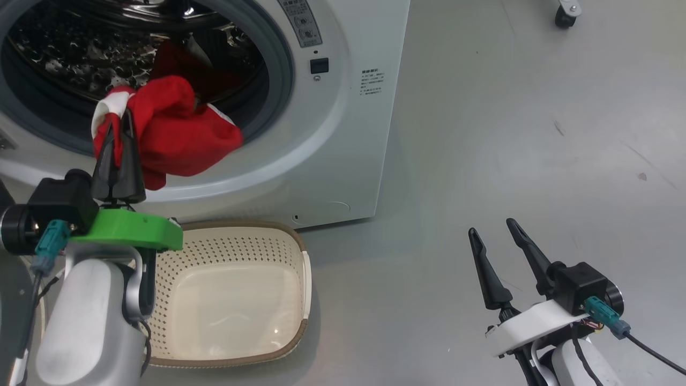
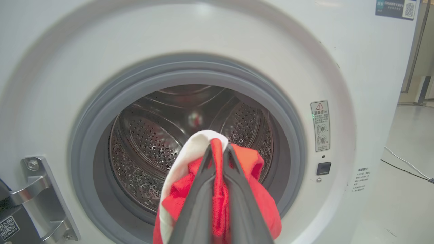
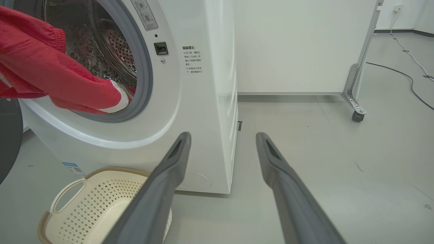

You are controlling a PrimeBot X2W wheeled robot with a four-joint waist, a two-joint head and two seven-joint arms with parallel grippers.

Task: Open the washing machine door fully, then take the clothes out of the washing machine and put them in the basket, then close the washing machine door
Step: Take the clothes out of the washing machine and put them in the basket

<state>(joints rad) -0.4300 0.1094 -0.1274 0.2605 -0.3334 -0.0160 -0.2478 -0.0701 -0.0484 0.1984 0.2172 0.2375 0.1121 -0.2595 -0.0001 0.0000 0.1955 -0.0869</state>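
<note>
The white washing machine (image 1: pixel 343 134) stands at eleven o'clock from the robot. Its round mouth is uncovered, with the grey seal and the perforated steel drum on show. The washing machine door (image 3: pixel 8 142) is swung clear of that mouth; from the right wrist view I catch just its dark rounded edge at nine o'clock. On the grey floor, close against the machine's foot at about seven o'clock, sits the basket (image 1: pixel 225 246), cream and perforated with a brown rim. The clothes (image 1: pixel 171 134) are red with a white panel. They hang out over the lower lip of the seal at ten o'clock, above and behind the basket, with more red fabric trailing back into the drum. The left gripper (image 1: pixel 119 128) points up into the bundle, its two dark fingers pinched together on a fold beside the white panel. The right gripper (image 1: pixel 490 225) hovers over bare floor at four o'clock, well apart from the machine. Its fingers are spread wide, with nothing between them.
</note>
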